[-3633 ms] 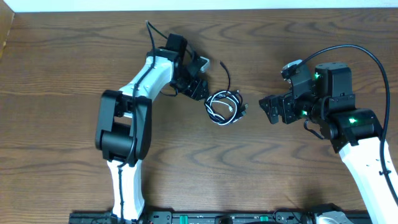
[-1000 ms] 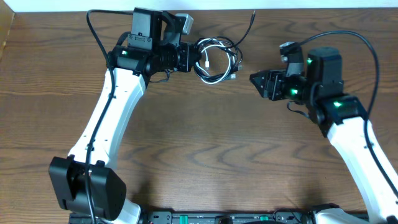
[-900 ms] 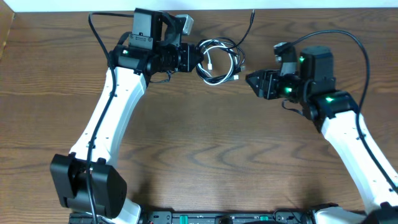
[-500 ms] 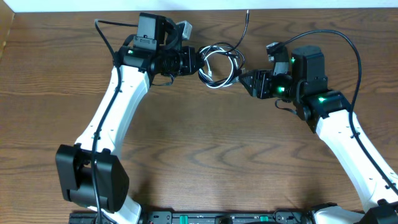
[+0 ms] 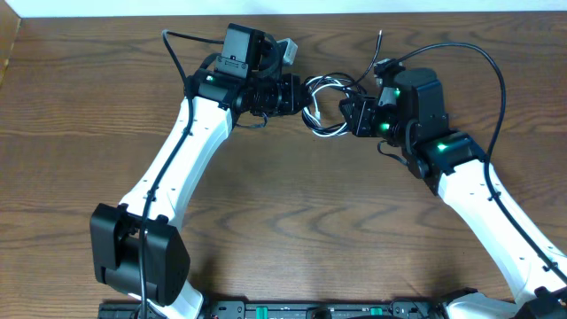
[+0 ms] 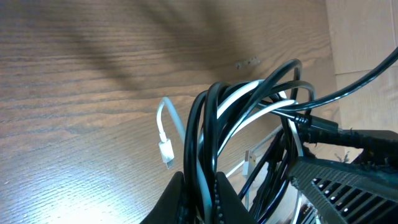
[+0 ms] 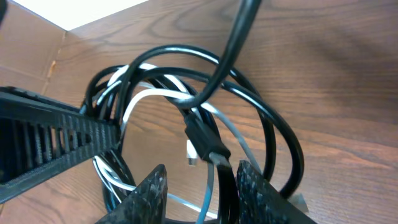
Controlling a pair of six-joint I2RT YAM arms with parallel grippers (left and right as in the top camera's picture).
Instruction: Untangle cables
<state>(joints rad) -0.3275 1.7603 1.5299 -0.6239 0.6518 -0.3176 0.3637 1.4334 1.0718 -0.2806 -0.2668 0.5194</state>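
Several tangled cables (image 5: 326,105), black and one white, at upper centre of overhead frame; left gripper (image 5: 299,96) clamped on the bundle, right gripper (image 5: 350,113) parted, fingers (image 7: 149,196) either side of one black cord (image 7: 208,146).
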